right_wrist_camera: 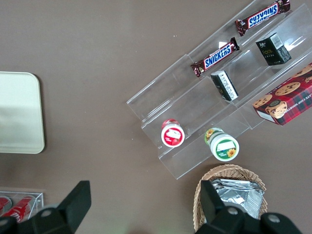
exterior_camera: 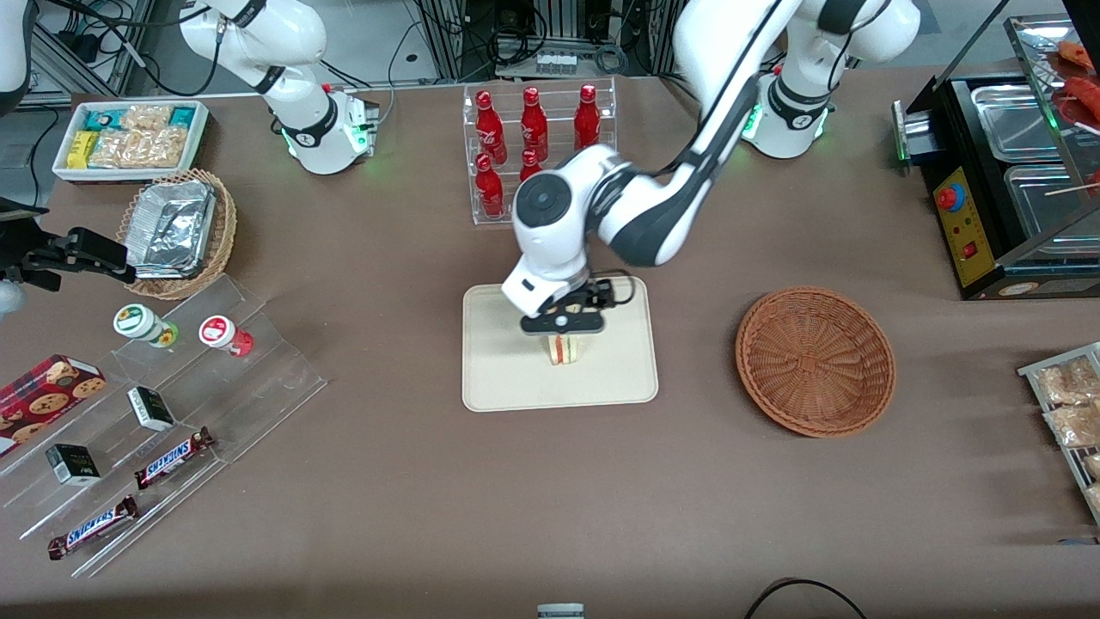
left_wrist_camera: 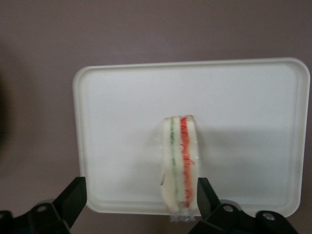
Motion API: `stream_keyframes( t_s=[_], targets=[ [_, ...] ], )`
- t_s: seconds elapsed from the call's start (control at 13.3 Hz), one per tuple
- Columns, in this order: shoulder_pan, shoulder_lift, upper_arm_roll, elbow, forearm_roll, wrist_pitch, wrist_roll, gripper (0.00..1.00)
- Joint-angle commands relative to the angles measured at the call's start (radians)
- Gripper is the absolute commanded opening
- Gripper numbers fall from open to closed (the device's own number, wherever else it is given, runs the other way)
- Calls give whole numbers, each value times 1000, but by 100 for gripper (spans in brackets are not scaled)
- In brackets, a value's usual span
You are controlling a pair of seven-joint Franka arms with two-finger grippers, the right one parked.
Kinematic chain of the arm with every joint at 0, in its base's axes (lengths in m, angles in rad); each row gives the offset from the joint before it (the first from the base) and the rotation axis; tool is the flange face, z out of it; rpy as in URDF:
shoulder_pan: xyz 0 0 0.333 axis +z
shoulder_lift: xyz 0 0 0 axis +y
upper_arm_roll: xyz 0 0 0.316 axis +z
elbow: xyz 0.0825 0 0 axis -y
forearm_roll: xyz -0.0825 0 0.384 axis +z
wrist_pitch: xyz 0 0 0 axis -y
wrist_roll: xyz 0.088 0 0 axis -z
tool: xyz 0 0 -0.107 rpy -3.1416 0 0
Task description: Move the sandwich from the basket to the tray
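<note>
- Sandwich (exterior_camera: pixel 563 350) is stood on its edge near the tray's back rim.
- Gripper (exterior_camera: pixel 563 324) is spread wide well above it, nothing clamped.
- Basket (exterior_camera: pixel 815 360) is left empty.

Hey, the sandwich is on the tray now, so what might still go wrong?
The sandwich stands on its narrow edge on the tray, so it may topple. The open gripper is well above it, so lifting away shouldn't drag or tip it. It also stands near the tray's rim.
</note>
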Motion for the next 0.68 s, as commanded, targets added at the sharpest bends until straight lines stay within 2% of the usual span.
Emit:
stream_keyframes(
  t_s=[0.0, 0.15, 0.6],
  targets=[
    [79, -152, 3, -30, -31, -126, -3, 100],
    [151, -238, 3, -40, -33, -222, 40, 100],
    [378, -445, 3, -78, -47, -424, 394, 100]
  ],
)
